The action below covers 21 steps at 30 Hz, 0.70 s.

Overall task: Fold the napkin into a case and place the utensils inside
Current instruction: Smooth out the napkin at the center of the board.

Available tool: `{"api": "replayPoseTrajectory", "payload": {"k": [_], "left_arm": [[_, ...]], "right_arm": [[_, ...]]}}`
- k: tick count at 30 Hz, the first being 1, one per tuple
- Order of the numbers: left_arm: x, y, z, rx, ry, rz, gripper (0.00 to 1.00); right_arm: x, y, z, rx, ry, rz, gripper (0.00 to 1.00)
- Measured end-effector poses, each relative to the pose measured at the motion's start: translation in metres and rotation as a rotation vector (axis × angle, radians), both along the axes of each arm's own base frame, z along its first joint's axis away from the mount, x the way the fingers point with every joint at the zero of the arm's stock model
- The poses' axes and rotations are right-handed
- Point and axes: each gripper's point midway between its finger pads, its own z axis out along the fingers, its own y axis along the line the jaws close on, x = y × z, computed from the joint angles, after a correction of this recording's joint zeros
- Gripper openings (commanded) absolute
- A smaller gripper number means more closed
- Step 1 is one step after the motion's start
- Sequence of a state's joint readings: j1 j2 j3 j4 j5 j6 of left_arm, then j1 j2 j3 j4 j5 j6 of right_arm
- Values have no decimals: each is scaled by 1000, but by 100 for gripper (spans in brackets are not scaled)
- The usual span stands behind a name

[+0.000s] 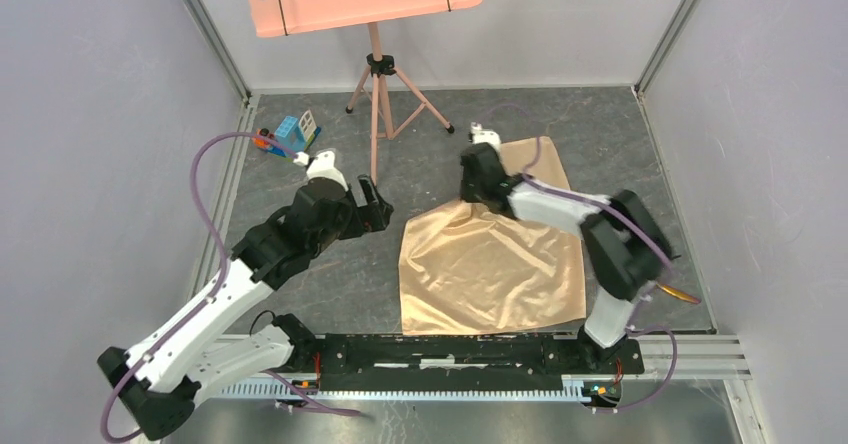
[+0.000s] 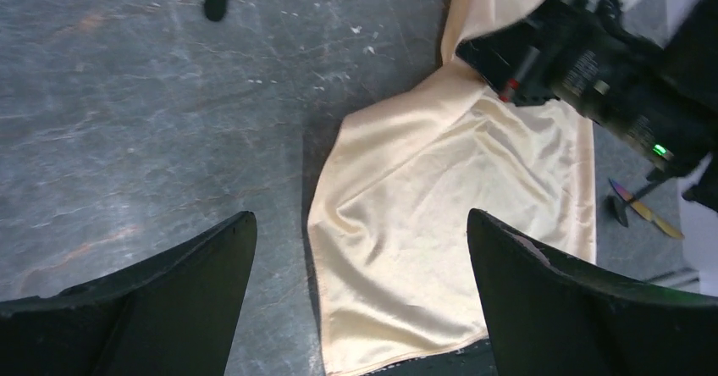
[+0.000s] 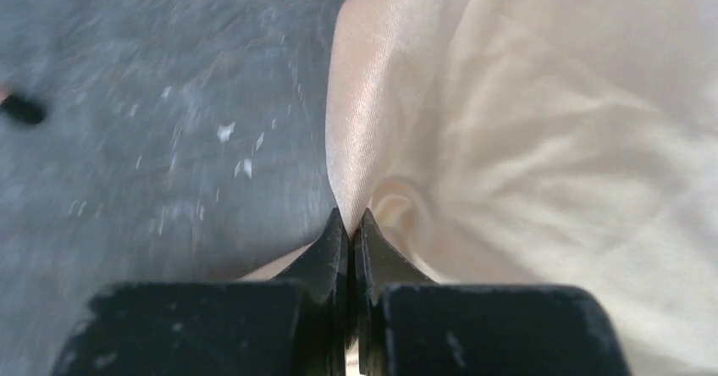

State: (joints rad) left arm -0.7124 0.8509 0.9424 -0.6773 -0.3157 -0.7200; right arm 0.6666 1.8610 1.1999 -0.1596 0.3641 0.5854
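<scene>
Fold under way: the napkin [image 1: 490, 264] is seen spread on the table [image 1: 600, 134], right of centre, with a paler part of it turned up at the far side. Its far left edge is pinched by the right gripper [image 3: 351, 223], whose jaws are shown by the wrist view to be pressed together on a gathered fold of the satin. The left gripper [image 2: 360, 219] is held wide with nothing in it, just left of the cloth; the napkin's left edge is found to its right and runs from near to far. The right arm is thus judged to be the one placed for the coming fold, with the pinched edge likely to be carried across the cloth toward the near right. No case is yet formed. The utensils [image 2: 643, 211] are seen lying on the table past the napkin's right edge, beside the right arm and well apart from both grippers
</scene>
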Motion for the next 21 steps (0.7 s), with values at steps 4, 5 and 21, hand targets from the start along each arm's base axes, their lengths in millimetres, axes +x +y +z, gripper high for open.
{"api": "replayPoseTrajectory", "payload": {"k": [4,5,21], "left_arm": [[8,-21,-12,-25,33,-53,100],[9,-27,-16,-35,43,-71,100],[26,-162,-139,-85,421,-500,75]], "right_arm": [[-36,-36,18,210,-83,142,2],[-44,-43,15,245,-89,171,3],[-130,-68,-30,392,-69,446,42]]}}
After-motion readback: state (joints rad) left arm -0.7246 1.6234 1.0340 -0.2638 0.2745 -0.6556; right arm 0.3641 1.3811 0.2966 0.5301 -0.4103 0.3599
